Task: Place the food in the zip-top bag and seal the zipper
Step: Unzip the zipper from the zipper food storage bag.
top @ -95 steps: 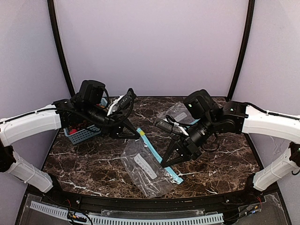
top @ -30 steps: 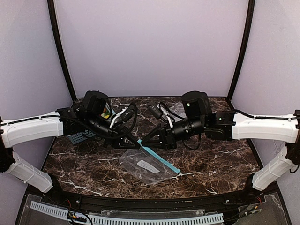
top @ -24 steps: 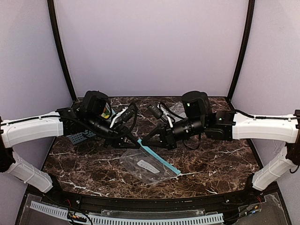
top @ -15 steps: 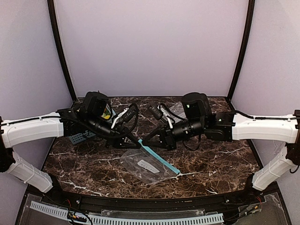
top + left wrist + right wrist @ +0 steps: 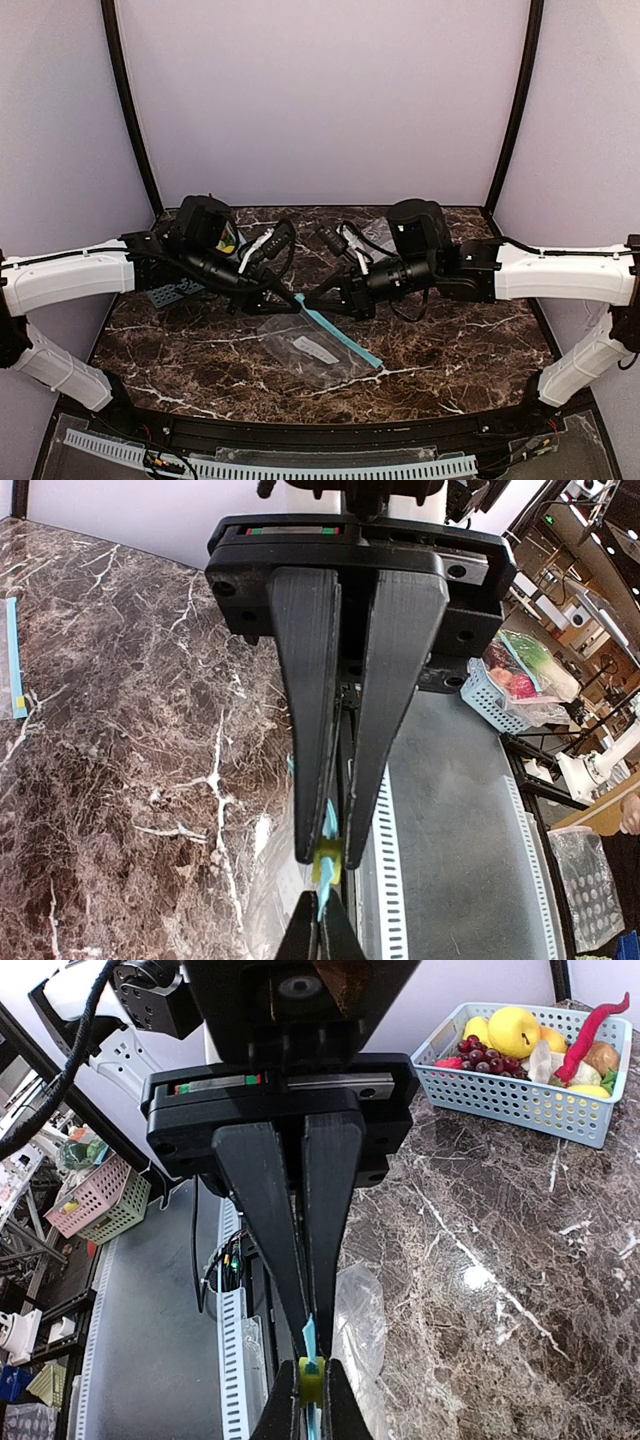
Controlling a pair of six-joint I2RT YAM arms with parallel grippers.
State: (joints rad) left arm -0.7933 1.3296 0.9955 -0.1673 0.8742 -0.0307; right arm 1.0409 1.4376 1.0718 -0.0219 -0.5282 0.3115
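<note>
Left tool [image 5: 328,855] and right tool [image 5: 310,1360] both clamp the zipper [image 5: 340,335] at its 11 o'clock end. The strip runs 11-to-5 along the zip-top bag [image 5: 305,352] on the tabletop [image 5: 470,340]. Fruit sits in the basket [image 5: 520,1110] at 9 o'clock, left arm nearer.

The worktop [image 5: 470,350] is dark brown marble veined with white. Near its middle lies a clear zip-top bag [image 5: 312,352], with the teal zipper [image 5: 345,338] along its right edge. A second clear bag [image 5: 382,232] lies toward the back, partly hidden. A pale blue basket [image 5: 162,295] sits at the back left.
</note>
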